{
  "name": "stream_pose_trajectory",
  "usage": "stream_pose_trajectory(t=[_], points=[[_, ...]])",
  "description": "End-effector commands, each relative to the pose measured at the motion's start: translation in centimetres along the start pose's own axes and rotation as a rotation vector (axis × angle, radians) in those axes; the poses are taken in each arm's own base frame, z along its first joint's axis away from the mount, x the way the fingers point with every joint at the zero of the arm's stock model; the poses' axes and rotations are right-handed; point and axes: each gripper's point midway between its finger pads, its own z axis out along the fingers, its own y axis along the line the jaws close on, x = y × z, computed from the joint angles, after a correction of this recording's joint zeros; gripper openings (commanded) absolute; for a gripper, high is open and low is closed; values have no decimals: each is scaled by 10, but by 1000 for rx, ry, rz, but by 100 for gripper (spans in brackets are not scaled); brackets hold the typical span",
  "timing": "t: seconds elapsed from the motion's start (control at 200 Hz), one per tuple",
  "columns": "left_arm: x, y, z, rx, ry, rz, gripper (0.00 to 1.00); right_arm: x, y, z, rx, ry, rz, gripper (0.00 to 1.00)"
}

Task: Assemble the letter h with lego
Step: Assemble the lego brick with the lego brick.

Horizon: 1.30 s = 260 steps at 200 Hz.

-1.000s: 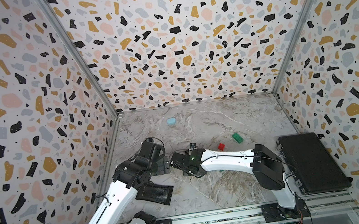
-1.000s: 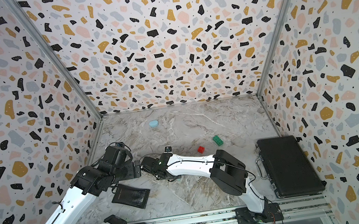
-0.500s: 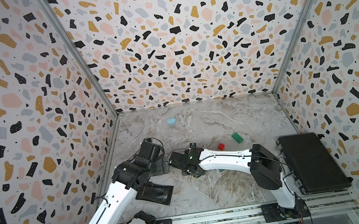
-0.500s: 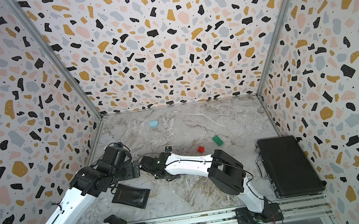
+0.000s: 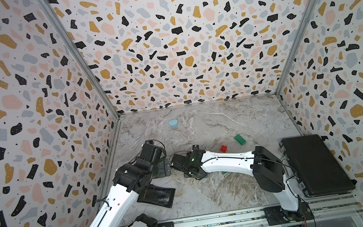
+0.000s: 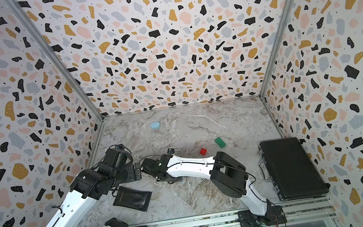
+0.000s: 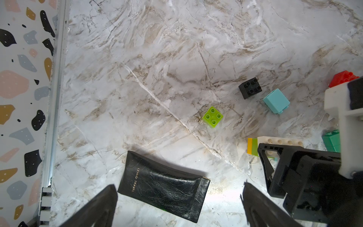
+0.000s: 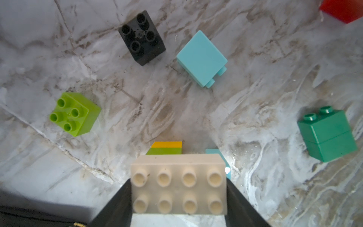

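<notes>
My right gripper (image 8: 178,188) is shut on a white eight-stud brick (image 8: 177,167) held low over the marble floor. Beneath its far edge show a yellow-on-lime stack (image 8: 167,147) and a light blue piece (image 8: 213,151). Loose lego lies beyond: a lime brick (image 8: 75,114), a black brick (image 8: 142,37), a light blue brick (image 8: 201,57) on its side, a dark green stack (image 8: 327,134) and a red brick (image 8: 341,8). My left gripper (image 7: 178,188) is open, hovering beside the right one (image 5: 177,165). The red brick (image 5: 223,148) and a long green brick (image 5: 240,139) lie behind the right arm.
A black leather pouch (image 7: 163,186) lies on the floor under the left gripper. A closed black case (image 5: 315,162) sits by the right wall. A pale blue oval lump (image 5: 173,122) rests near the back. The left wall (image 7: 29,98) is close to the left arm.
The right arm has shifted only very slightly with the white brick; both grippers keep their state.
</notes>
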Motion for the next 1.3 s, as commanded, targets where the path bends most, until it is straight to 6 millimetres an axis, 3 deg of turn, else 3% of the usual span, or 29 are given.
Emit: stream_pose_trajectory(t=[0.0, 0.451, 0.821, 1.297], points=[[-1, -6, 0, 33, -8, -5, 99, 13, -17, 3, 72, 4, -26, 13], [0, -7, 0, 36, -7, -2, 99, 23, -14, 4, 87, 13, -57, 9], [0, -6, 0, 33, -7, -2, 99, 37, 12, 8, 13, 53, -79, 6], [-1, -6, -1, 33, -12, -4, 99, 46, 32, 9, -48, 90, -103, 3]])
